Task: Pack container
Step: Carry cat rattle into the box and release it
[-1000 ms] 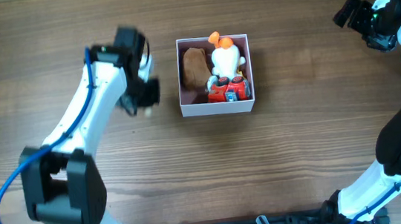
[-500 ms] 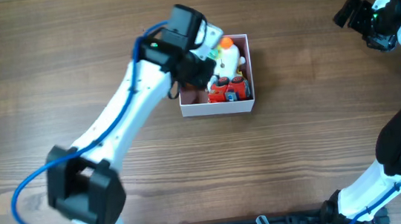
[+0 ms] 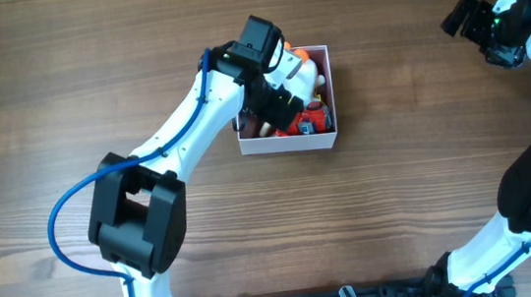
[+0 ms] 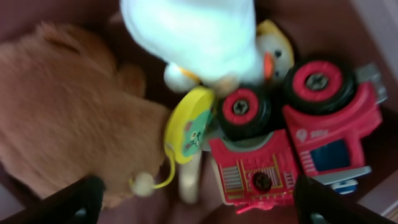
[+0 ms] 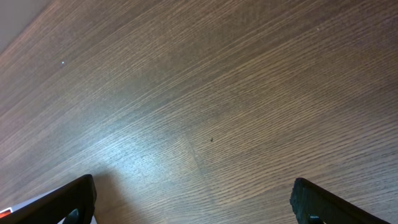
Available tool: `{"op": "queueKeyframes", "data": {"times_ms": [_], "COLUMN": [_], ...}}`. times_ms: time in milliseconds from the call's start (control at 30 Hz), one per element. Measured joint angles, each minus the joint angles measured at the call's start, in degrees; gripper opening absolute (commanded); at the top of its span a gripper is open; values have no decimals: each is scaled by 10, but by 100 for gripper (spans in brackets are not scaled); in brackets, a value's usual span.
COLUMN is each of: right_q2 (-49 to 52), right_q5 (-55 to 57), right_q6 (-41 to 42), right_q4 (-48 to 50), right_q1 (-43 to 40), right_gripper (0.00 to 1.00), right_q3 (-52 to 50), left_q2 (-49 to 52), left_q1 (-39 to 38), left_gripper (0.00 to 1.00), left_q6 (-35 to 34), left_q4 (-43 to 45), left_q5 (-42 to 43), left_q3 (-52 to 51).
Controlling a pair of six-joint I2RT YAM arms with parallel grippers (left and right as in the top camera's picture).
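Near the middle of the wooden table [image 3: 426, 171] sits the container [image 3: 290, 144], a small square box with thin white walls and a dusty pink floor, its sides square to the table edge. It looks light and easily dented. The walls would probably flex under a pinch, so a hold across one wall near a corner, or a push low against a side, seems safer than squeezing mid-span.

Inside, the space is nearly full. A brown plush toy [image 4: 68, 118] fills the left part; it is soft and should compress to make room. A red toy fire truck [image 4: 298, 149] of hard plastic lies by the near wall, touching a white toy figure [image 4: 193, 37] with an orange top. Between plush and truck rests a yellow disc [image 4: 188, 124] with a green face, a thin cord and a bead trailing from it.

Directly above these toys hangs the left gripper [image 4: 199, 190], jaws spread wide with nothing between them. The left arm stretches diagonally from its base at the near edge, wrist bent down over the box's left half.

Well apart, at the far right corner, the right gripper [image 5: 194, 202] is likewise spread wide and empty over bare wood, its arm folded upright.
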Motion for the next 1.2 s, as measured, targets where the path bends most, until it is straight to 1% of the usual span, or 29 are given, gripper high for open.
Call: {"op": "queueKeyframes", "data": {"times_ms": [133, 200, 233, 267, 333, 367, 400, 467, 767, 800, 867, 933, 1200], "right_q2": [0, 0, 0, 0, 0, 0, 0, 0, 0, 0, 0, 0, 0], "right_q5": [0, 0, 0, 0, 0, 0, 0, 0, 0, 0, 0, 0, 0], "right_q6": [0, 0, 0, 0, 0, 0, 0, 0, 0, 0, 0, 0, 0], "right_q4": [0, 0, 0, 0, 0, 0, 0, 0, 0, 0, 0, 0, 0], "right_q1": [0, 0, 0, 0, 0, 0, 0, 0, 0, 0, 0, 0, 0], "right_gripper": [100, 100, 100, 100, 100, 100, 100, 100, 99, 100, 100, 100, 100], "right_q3": [0, 0, 0, 0, 0, 0, 0, 0, 0, 0, 0, 0, 0], "left_q2": [-10, -23, -31, -36, -56, -59, -60, -55, 24, 31, 41, 50, 75], "left_q1": [0, 0, 0, 0, 0, 1, 2, 5, 30, 31, 31, 30, 29], "left_gripper": [100, 100, 96, 80, 60, 43, 33, 23, 23, 21, 19, 15, 8], "left_q6": [-13, -26, -33, -39, -48, -47, -50, -57, -91, -93, -95, -99, -121], "left_q4": [8, 31, 55, 67, 118, 143, 161, 176, 208, 211, 219, 226, 232], "left_q5": [0, 0, 0, 0, 2, 2, 2, 3, 1, 0, 0, 0, 7], "left_q3": [40, 64, 76, 80, 93, 96, 99, 100, 100, 100, 100, 100, 100]}}
